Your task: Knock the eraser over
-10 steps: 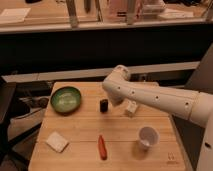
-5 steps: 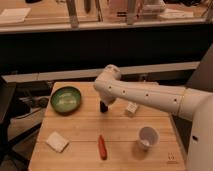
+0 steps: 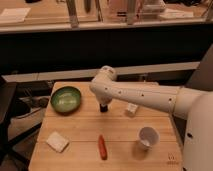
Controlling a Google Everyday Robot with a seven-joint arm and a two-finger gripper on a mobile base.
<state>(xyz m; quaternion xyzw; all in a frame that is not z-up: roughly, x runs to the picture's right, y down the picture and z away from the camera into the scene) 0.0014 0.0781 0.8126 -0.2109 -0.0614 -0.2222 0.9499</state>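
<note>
The eraser (image 3: 104, 108) is a small black block standing on the wooden table (image 3: 80, 155), just right of the green bowl (image 3: 65, 99). My white arm reaches in from the right, and its rounded wrist (image 3: 102, 82) hangs directly over the eraser. The gripper (image 3: 103, 103) points down from under the wrist, right at the top of the eraser. Most of it is hidden by the wrist and blends with the dark block, so I cannot tell whether it touches the eraser.
A flat white pad (image 3: 57, 141) lies at the front left. A red-orange stick-shaped object (image 3: 102, 147) lies at the front middle. A white cup (image 3: 148, 137) stands at the front right. A small white bottle (image 3: 132, 108) sits under my forearm. A dark counter runs behind the table.
My arm has swung left, so the wrist now sits over the eraser instead of to its right. The eraser stays at the same spot.
</note>
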